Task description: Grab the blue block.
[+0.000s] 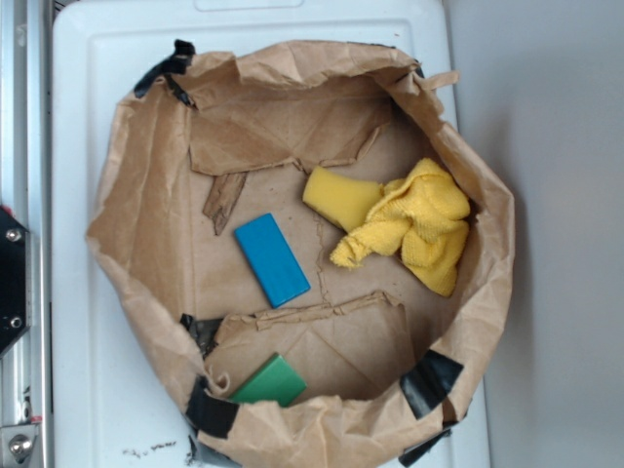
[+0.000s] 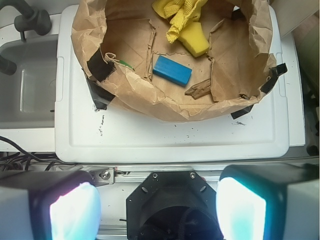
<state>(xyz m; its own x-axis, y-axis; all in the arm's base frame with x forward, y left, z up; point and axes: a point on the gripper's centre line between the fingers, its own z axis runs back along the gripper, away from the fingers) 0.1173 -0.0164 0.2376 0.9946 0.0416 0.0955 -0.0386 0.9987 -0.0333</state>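
Note:
The blue block (image 1: 272, 258) lies flat on the brown paper inside a low paper-bag nest (image 1: 146, 263), near its middle-left. In the wrist view the blue block (image 2: 172, 70) shows far ahead, inside the same nest (image 2: 165, 102). My gripper (image 2: 157, 207) hangs well back from the nest, above the robot's black base plate, and is open. Its two pale fingertips (image 2: 75, 212) stand wide apart with nothing between them. The gripper does not show in the exterior view.
A yellow sponge (image 1: 339, 195) and a crumpled yellow cloth (image 1: 414, 229) lie right of the block. A green flat block (image 1: 271, 382) leans at the nest's near wall. The nest sits on a white lid (image 2: 170, 137). A grey sink (image 2: 25, 85) lies beside it.

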